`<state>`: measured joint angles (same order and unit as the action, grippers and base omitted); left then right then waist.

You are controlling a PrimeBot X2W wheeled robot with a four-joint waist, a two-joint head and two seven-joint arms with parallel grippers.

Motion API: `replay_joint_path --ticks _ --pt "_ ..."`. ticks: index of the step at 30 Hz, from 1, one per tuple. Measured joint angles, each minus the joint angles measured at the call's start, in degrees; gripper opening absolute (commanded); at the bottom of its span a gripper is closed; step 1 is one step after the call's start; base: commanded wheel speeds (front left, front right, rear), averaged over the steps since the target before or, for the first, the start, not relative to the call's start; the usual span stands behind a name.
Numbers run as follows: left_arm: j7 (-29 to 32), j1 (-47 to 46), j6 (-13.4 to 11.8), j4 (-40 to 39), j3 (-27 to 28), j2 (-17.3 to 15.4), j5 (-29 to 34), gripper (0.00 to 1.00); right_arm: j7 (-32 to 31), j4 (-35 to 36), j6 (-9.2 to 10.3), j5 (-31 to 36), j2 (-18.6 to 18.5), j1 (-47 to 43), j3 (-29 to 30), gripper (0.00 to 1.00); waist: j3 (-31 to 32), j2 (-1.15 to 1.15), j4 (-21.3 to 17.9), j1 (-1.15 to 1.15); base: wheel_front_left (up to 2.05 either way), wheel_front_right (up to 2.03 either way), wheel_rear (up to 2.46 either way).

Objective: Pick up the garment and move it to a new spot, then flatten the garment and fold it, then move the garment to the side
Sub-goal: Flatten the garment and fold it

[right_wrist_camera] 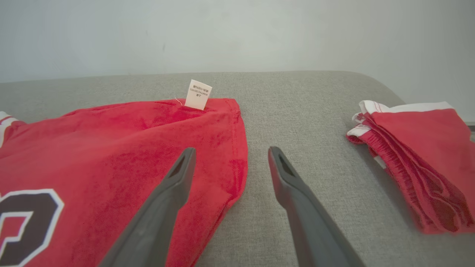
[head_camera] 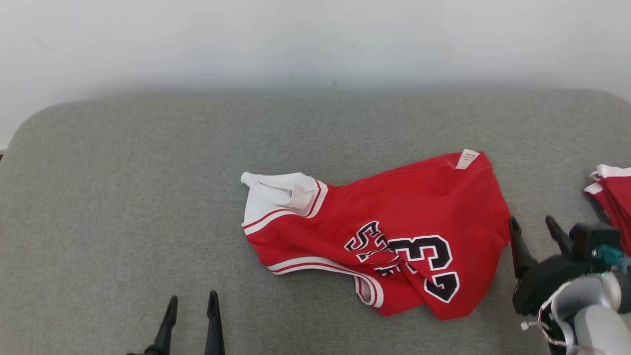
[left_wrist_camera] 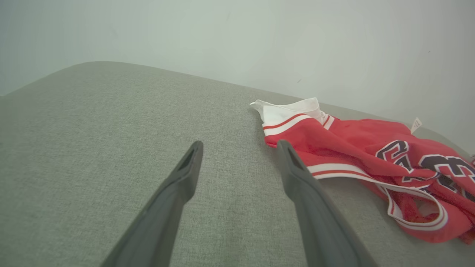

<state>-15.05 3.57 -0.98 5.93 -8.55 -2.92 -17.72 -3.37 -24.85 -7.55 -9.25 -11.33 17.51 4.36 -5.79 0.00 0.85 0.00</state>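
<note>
Right claw (head_camera: 536, 231) open and empty, at the jersey (head_camera: 394, 212) right edge. Left claw (head_camera: 193, 298) open, well apart from it. The jersey lies crumpled mid-desk (head_camera: 98, 197). It looks light, limp, likely slippery. You'd best pinch the hem corner near the tag (head_camera: 467, 159), plus the white-trimmed shoulder.

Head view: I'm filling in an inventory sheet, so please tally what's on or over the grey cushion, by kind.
Crumpled red jersey: 1
Folded red pile: 1 (its layers cannot be counted)
Open pincers: 2, the left pincer and the right pincer
Total: 4
</note>
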Motion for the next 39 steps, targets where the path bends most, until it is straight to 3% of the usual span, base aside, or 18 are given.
replay_joint_path --ticks 6,12,22,34,39 --pt "0.0 -0.3 1.5 6.5 -1.7 0.0 -1.6 1.00 -0.6 3.4 0.00 0.1 2.7 -5.5 2.0 1.00 2.2 0.00 -2.1 0.00 0.00 0.00 0.00" --pt "1.0 -4.9 1.2 13.5 -2.4 0.0 -6.0 1.00 0.6 9.2 0.00 1.5 5.1 -9.8 2.8 1.00 3.6 0.00 -4.1 0.00 0.00 0.00 0.00" --pt "3.8 -11.4 0.4 21.9 -1.5 -0.1 -8.2 1.00 7.6 18.6 0.00 3.8 7.0 -18.2 -1.9 1.00 4.3 0.00 -8.4 0.00 0.00 0.00 0.00" --pt "9.7 -18.3 -1.5 27.8 1.7 -0.7 -12.7 1.00 10.2 19.8 0.00 3.3 7.8 -21.2 -5.8 1.00 1.9 -0.01 -12.9 0.00 0.00 0.00 0.00" --pt "13.4 -20.1 -0.8 29.6 1.9 -0.7 -14.8 1.00 10.5 19.4 0.00 3.0 7.9 -20.5 -6.0 1.00 0.7 0.00 -14.0 0.00 0.00 0.00 0.00"
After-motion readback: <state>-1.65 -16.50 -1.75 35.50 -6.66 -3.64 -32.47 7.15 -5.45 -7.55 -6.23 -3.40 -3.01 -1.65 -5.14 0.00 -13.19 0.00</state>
